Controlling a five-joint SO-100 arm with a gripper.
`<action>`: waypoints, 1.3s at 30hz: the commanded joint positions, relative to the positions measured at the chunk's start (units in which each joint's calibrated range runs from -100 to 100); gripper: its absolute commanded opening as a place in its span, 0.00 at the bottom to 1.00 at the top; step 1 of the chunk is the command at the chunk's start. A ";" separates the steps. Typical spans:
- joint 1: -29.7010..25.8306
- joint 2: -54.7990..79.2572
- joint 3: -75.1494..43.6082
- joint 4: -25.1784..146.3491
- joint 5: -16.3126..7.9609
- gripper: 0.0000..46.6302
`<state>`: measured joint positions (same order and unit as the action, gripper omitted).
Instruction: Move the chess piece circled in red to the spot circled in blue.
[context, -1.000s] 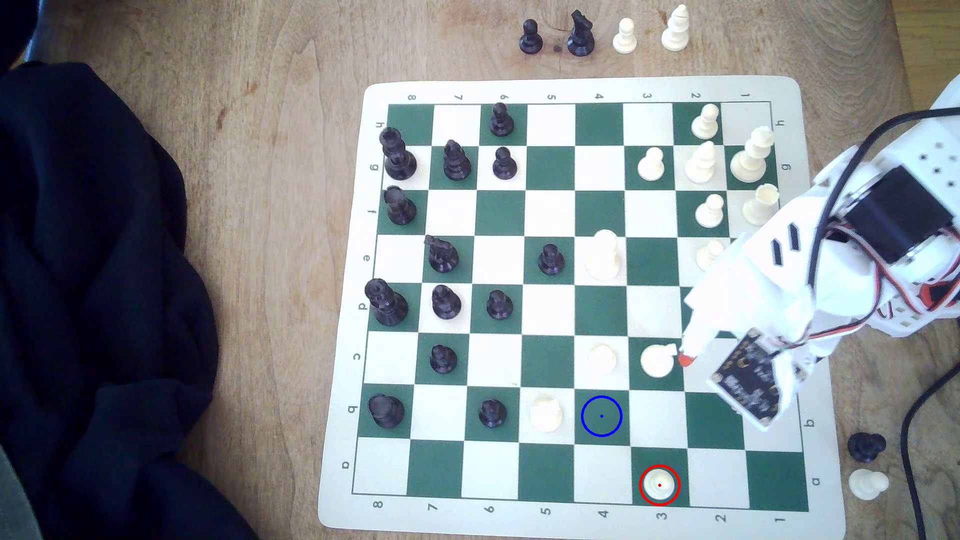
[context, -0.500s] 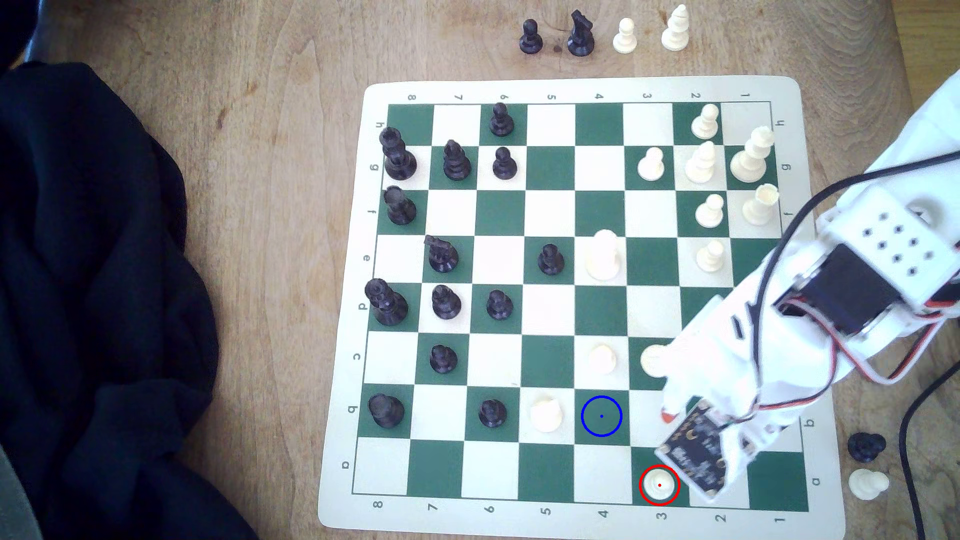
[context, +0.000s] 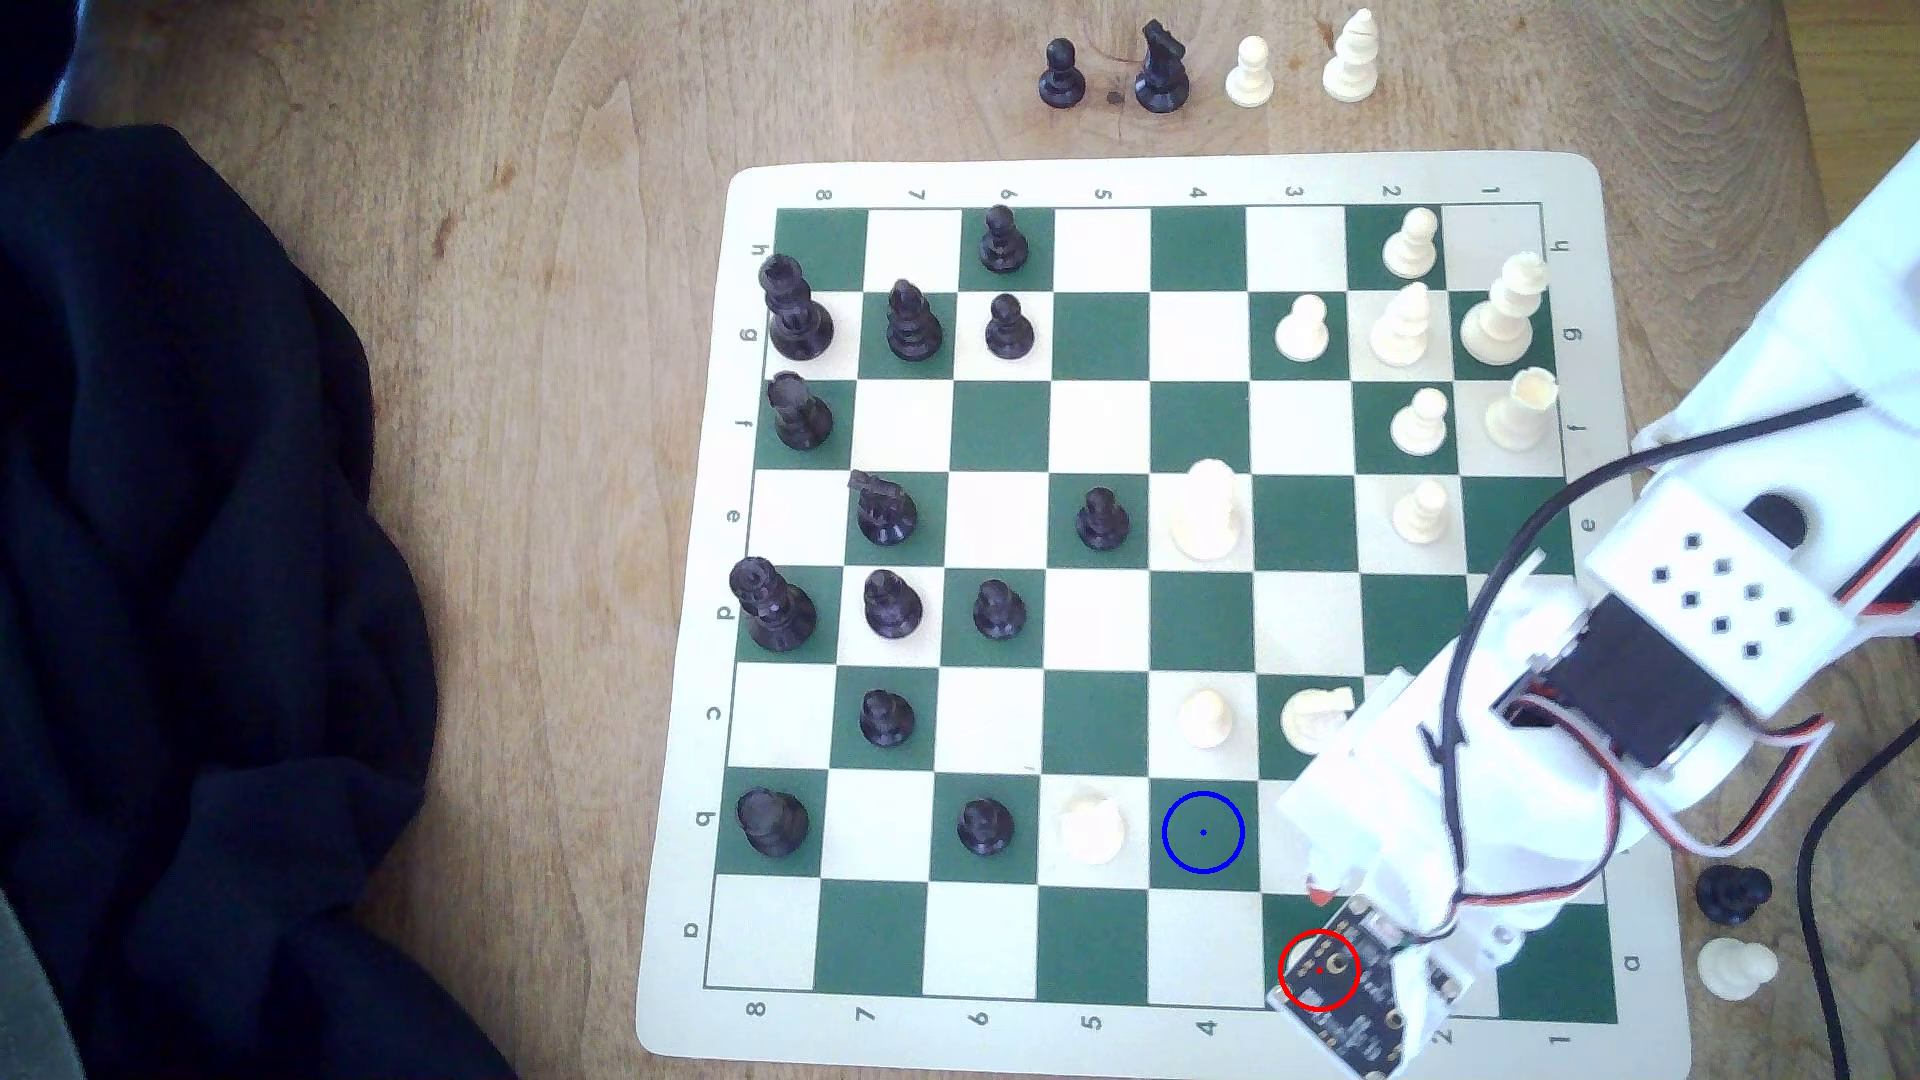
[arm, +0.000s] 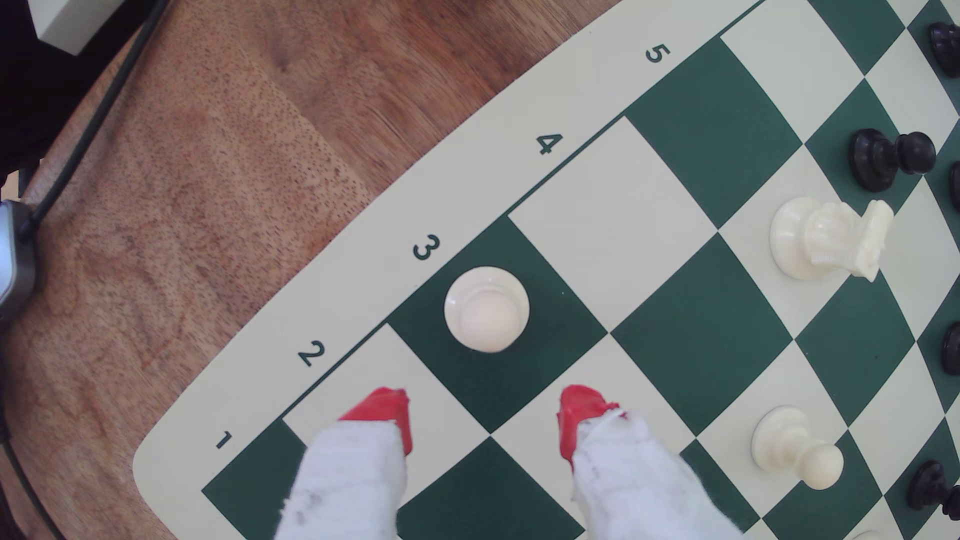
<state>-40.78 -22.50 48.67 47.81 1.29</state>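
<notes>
Desk (arm: 182, 156): dark cloth at the exterior view's left, then bare wood, then the board's cream border.
Pawn (arm: 487, 309): there it is, the cream-white pawn upright on the dark green corner-row square by the printed 3, inside the red ring.
Handling: looks light, hard, glossy plastic, so likely slippery; ball head over a flared base, easy to tip.
Where to grip: I'd say the narrow neck under the ball head, fingers closing evenly from both sides.
Pincer (arm: 485, 420): jaws apart, nothing held; red fingertips (arm: 387, 410) short of the pawn, not touching.
Blue-ringed square (context: 1203, 832): vacant, diagonally next to the pawn's square.
White knight (arm: 826, 239): one square beyond the target; mind it.
</notes>
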 joint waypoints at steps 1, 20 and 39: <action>-0.71 1.87 -6.33 -1.62 -0.20 0.32; -0.24 11.29 -12.22 -4.24 -0.15 0.29; -0.79 12.39 -13.67 -1.86 0.15 0.25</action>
<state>-41.52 -8.84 39.45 45.50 1.29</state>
